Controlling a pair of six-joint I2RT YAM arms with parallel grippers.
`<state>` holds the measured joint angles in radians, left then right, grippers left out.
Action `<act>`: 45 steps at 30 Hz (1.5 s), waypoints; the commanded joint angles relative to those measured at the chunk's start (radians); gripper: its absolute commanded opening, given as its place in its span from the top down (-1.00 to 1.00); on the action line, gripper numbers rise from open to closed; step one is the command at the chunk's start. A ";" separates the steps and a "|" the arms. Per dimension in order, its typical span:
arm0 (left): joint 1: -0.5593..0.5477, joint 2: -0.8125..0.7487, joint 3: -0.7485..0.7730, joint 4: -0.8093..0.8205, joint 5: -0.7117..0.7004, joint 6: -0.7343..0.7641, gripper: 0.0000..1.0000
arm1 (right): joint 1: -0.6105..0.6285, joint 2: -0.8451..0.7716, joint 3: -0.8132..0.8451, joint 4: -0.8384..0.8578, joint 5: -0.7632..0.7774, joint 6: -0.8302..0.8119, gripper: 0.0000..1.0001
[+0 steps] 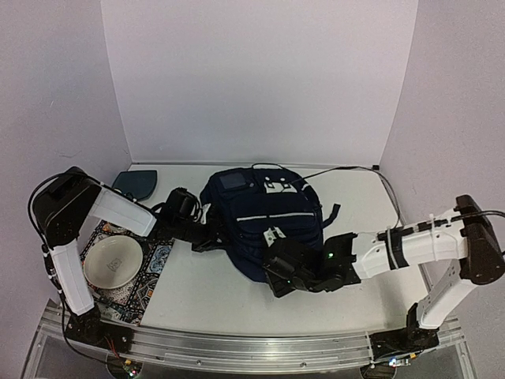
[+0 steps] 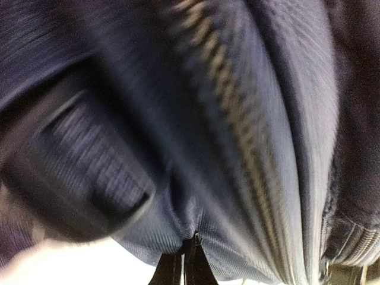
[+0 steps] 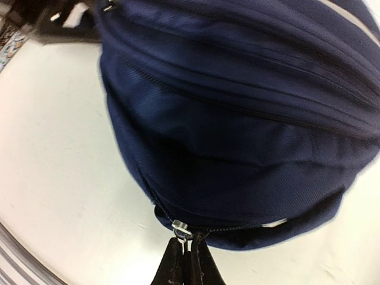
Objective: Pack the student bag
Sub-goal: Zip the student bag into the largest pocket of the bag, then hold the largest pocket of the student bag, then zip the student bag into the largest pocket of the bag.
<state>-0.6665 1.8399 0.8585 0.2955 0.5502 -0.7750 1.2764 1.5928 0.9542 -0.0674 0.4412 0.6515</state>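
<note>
At the middle of the white table (image 1: 213,312) we find the student bag (image 1: 264,217). It lies flat, with its white stripes and white patches facing up.

1. Left side of the bag. The left gripper (image 1: 207,235) meets the bag here. In the left wrist view its fingers (image 2: 169,272) are pressed together with no gap between them, and the tips rest against navy fabric. We cannot tell whether any fabric is caught between the tips. A zipper track (image 2: 237,119) runs diagonally across the fabric above the tips. A blurred ribbed strap (image 2: 89,160) sits to the left of them.

2. Near edge of the bag. The right gripper (image 1: 276,278) reaches in at this edge. In the right wrist view its fingers (image 3: 175,267) are closed on a small metal zipper pull (image 3: 180,227). The pull sits at the end of a closed zipper line low on the bag's wall.

3. Surroundings.
- Left of the bag, a white bowl (image 1: 113,263) stands on a patterned mat (image 1: 154,272).
- Behind and left of the bag, near the back wall, lies a flat dark-teal pouch (image 1: 136,183).
- A thin black cable (image 1: 347,169) runs from the rear of the bag toward the right wall.
</note>
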 commanded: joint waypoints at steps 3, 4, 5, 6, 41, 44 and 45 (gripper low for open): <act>0.119 -0.025 0.131 -0.163 -0.241 0.112 0.87 | 0.021 0.171 0.164 0.060 -0.173 -0.087 1.00; 0.118 -0.044 0.118 -0.164 -0.242 0.106 0.73 | 0.020 0.201 0.197 0.079 -0.165 -0.093 1.00; 0.118 -0.068 0.101 -0.165 -0.244 0.101 0.59 | 0.020 0.230 0.230 0.094 -0.155 -0.101 1.00; 0.117 -0.099 0.079 -0.167 -0.250 0.095 0.45 | 0.020 0.257 0.261 0.103 -0.141 -0.110 1.00; -0.126 -0.371 -0.194 -0.103 -0.331 -0.125 1.00 | 0.015 0.282 0.302 0.154 -0.066 -0.125 1.00; -0.122 -0.377 -0.171 -0.155 -0.385 -0.094 1.00 | 0.016 0.229 0.251 0.091 -0.040 -0.131 1.00; -0.112 -0.375 -0.164 -0.181 -0.396 -0.081 1.00 | 0.015 0.205 0.222 0.066 -0.026 -0.133 1.00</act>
<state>-0.8066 1.5009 0.6486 0.1797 0.2780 -0.9130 1.2789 1.9264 1.2575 0.1586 0.3611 0.5370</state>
